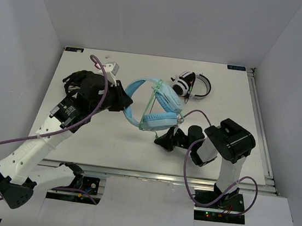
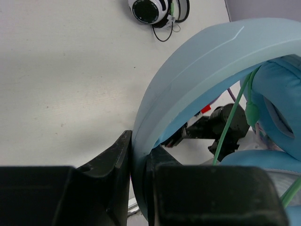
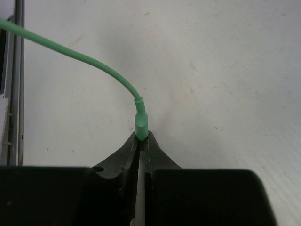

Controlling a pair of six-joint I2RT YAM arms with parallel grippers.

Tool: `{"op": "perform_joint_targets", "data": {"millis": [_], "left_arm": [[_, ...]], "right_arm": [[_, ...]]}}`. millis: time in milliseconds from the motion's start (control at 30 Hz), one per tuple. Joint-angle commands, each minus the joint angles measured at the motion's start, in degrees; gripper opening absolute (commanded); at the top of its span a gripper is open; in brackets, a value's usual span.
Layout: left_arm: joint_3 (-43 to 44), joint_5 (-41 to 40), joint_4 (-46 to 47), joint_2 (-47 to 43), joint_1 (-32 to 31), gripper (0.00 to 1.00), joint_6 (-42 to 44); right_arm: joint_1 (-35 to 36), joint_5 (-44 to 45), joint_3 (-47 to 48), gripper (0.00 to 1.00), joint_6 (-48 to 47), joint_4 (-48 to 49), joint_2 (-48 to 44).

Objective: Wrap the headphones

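The light blue headphones (image 1: 157, 105) are held up over the middle of the table. My left gripper (image 1: 123, 102) is shut on their wide headband (image 2: 188, 80), which fills the left wrist view. The pale green cable (image 1: 152, 97) runs across the ear cups and shows in the left wrist view (image 2: 233, 115). My right gripper (image 1: 159, 141) sits low, just below the headphones, shut on the green plug end of the cable (image 3: 141, 123); the cable arcs up to the left in the right wrist view.
White-and-black headphones (image 1: 192, 86) lie at the back right of the table and show in the left wrist view (image 2: 153, 10). A small white part (image 1: 111, 67) lies at the back left. The table's rail (image 1: 260, 121) runs along the right edge.
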Motion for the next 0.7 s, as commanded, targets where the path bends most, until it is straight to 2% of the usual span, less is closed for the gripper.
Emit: {"op": "perform_joint_targets", "data": {"millis": [0,133,233,400,667], "left_arm": [[-0.4,15.2,6.5,-2.3,0.0,0.0,3.7],[-1.7,22.7,6.8,-1.7,0.0,0.0,9.4],[-1.7,24.7,4.9,-0.9,0.0,0.0,13.3],[-2.7,20.1,1.7,0.4,0.0,0.0,19.5],[-2.9,14.8,-0.3,6.9,0.0,0.0,24.7]], "right_arm": [[-4.5,2.2,-0.6,0.08,6.4,29.8,-1.4],[-9.3,-1.9,-0.4,0.08,13.3,29.7,-4.7],[-12.4,-7.6,0.3,0.08,18.8,29.5,-6.5],[-13.8,-12.0,0.9,0.08,21.0,26.0,-10.4],[-15.0,-13.8,4.8,0.08,20.0,10.7,-17.7]]}}
